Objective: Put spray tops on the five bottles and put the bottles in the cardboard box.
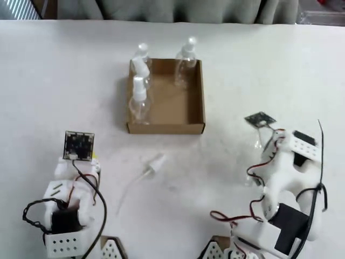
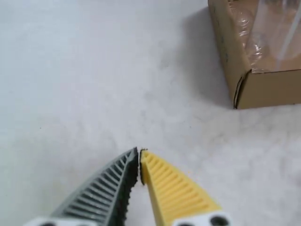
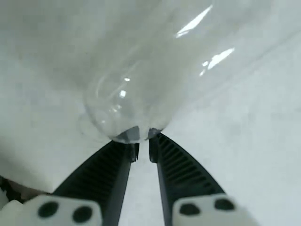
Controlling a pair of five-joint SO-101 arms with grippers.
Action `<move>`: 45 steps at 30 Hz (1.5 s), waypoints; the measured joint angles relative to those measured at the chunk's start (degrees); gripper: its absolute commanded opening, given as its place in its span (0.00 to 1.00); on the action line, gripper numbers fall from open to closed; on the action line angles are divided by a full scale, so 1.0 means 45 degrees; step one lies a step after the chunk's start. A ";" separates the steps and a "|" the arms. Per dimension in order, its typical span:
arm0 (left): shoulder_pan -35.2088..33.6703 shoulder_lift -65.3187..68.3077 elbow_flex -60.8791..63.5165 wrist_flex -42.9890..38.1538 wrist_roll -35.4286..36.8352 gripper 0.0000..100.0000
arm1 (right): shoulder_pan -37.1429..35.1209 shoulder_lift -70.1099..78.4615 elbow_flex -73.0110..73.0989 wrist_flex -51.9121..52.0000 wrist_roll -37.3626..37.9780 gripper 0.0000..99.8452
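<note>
Left arm (image 1: 67, 189) folded at the high view's lower left; left gripper (image 2: 139, 154) over the table (image 2: 70, 70), jaws closed tip to tip, empty; right arm (image 1: 291, 172) crouched lower right; right gripper (image 3: 141, 136), jaws nearly together, pinches the rounded end of a clear bottle (image 3: 155, 70), its long axis running away from the fingertips; spray top (image 1: 153, 164) lies below the cardboard box (image 1: 164, 128), head upper right, tube trailing lower left.
</note>
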 measured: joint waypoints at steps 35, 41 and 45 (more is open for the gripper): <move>0.0000 0.0000 0.0000 0.0000 0.0000 0.02 | -0.3243 -0.4259 0.0000 -0.5411 -0.2090 0.02; 0.0000 0.0000 0.0000 0.0000 0.0000 0.02 | -0.3321 -0.0957 -0.1465 -0.6779 -0.2071 0.02; 0.0000 0.0000 0.0000 0.0000 0.0000 0.02 | -0.3165 0.1328 -0.3009 -0.6818 -0.2071 0.02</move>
